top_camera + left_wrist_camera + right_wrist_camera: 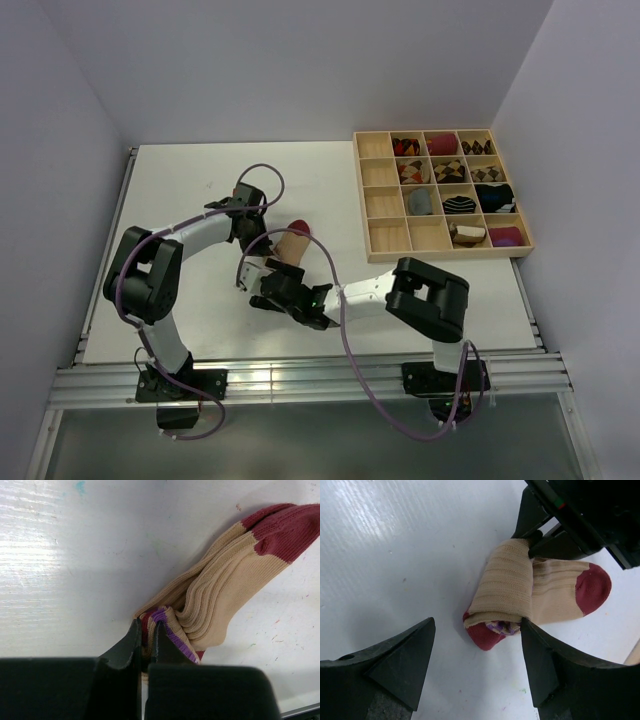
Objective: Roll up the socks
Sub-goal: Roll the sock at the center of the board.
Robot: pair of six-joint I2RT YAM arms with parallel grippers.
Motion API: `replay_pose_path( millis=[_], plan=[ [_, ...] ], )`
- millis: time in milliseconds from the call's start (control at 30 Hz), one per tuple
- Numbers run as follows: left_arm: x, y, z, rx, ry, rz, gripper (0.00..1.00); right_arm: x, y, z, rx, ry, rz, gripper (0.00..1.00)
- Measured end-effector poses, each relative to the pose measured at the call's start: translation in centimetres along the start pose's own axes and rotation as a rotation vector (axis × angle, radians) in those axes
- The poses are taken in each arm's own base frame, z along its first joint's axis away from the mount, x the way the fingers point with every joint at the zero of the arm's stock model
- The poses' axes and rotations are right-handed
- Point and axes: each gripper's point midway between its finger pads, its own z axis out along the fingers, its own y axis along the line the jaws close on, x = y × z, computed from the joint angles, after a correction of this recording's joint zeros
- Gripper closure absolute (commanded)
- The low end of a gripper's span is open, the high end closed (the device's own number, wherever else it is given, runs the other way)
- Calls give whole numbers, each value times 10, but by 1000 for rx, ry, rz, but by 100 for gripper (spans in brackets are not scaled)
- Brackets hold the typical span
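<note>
Your left claw [146, 630] is pinched tight on the striped cuff of the beige sock [225, 575], at the bottom centre of its wrist view. From there the ribbed fabric bunches and runs to the upper right, ending in a dark-red toe. Your right claw [477, 625] stands wide, gripping nothing. In its view the sock is folded over itself, a dark-red heel poking out, and lies just ahead between the fingers on the white desk [395, 540].

In the left wrist view the beige sock's [225, 580] striped cuff vanishes inside the left pincer [147, 625]; its dark-red toe runs off the right edge.
</note>
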Motion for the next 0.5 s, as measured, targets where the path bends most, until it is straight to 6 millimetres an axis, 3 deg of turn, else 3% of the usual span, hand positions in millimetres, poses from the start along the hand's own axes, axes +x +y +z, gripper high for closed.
replay_pose_path(
  millis=[300,400,433,500],
  plan=[
    [0,0,0,3,2,7,100,7,-6,15,91,31,-81,33],
    [0,0,0,3,2,10,99,8,-7,19,117,33,-98,46],
    [0,0,0,3,2,11,99,10,-7,20,125,37,-103,61],
    [0,0,0,3,2,15,98,11,-8,21,135,38,-109,76]
  ],
)
